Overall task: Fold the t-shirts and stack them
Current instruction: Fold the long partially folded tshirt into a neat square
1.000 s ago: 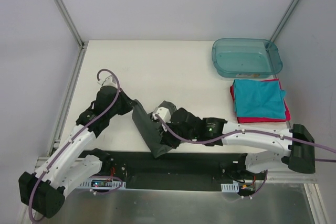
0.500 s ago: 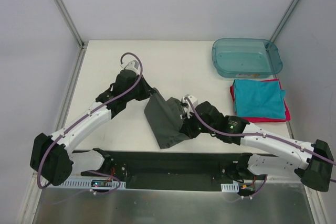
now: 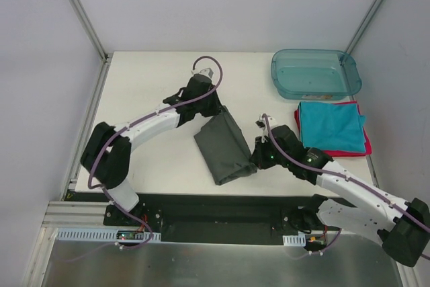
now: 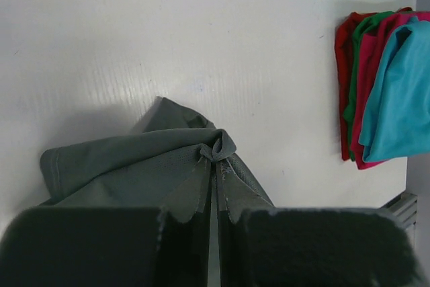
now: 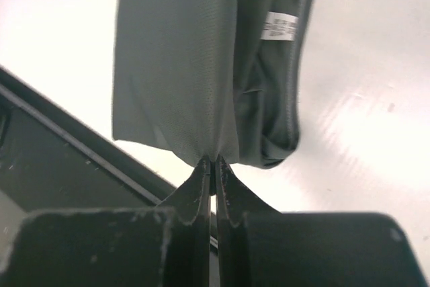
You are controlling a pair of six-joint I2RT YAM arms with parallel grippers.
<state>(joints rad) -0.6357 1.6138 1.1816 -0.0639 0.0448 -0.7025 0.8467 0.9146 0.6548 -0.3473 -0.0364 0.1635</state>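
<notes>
Jaws of the left gripper (image 3: 219, 113) are clenched on the upper edge of the folded dark charcoal-grey cloth t-shirt (image 3: 225, 147), which sits at the centre of the overhead frame on the white desk (image 3: 148, 78), while the right gripper (image 3: 256, 159) pinches its lower right edge with jaws pressed together. At the right of that frame a folded teal cloth t-shirt (image 3: 330, 124) lies on a red-pink one (image 3: 336, 153), just below the translucent teal plastic tub (image 3: 277, 65).

The near tee (image 3: 225, 147) is showing plain charcoal grey, its label (image 5: 280, 26) white with dark print. On the right, a teal shirt (image 3: 330, 126) is covering a red-pink shirt (image 3: 336, 153); the far tub (image 3: 314, 75) is showing translucent teal.
</notes>
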